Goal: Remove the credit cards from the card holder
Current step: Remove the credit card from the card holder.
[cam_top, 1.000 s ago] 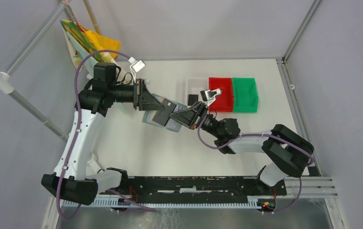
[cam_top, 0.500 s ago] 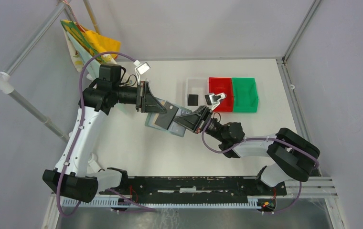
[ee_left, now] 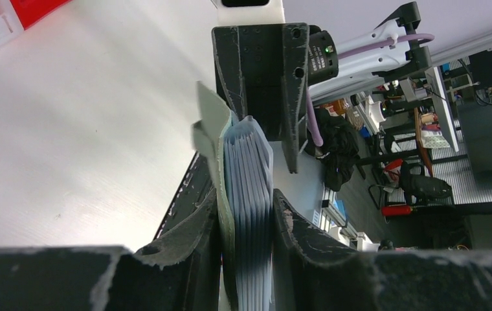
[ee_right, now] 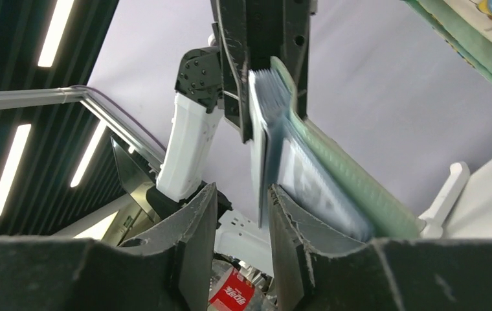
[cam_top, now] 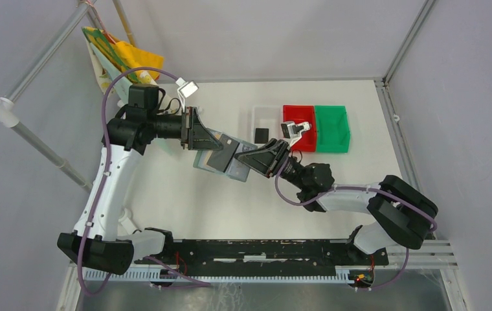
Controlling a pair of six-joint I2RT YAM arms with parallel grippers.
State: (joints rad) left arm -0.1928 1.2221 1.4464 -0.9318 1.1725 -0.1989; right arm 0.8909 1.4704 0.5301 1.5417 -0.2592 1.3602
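Left end effector (ee_left: 243,210): both fingers are pressing flat against opposite faces of the card holder (ee_left: 246,168), clamping it face-up above the table (cam_top: 185,201).

Right end effector (ee_right: 243,214): it is facing the left one from the holder's far end. Its jaws are standing partly apart. The holder's free edge is reaching into the gap and lying close to 1 finger, with open space showing beside the other, so nothing is clamped there.

Holder: it is hanging between the 2 end effectors near the table's middle. It is showing a matte grey-green outer cover with rounded corners and a stack of thin, pale blue-grey pleated pockets. From above, a dark rectangular face is showing.

1 black card (cam_top: 261,135), flat and rectangular, is lying in the white bin (cam_top: 267,109). The red bin (cam_top: 301,113) and green bin (cam_top: 331,109), both glossy plastic, are sitting beside it in a row.
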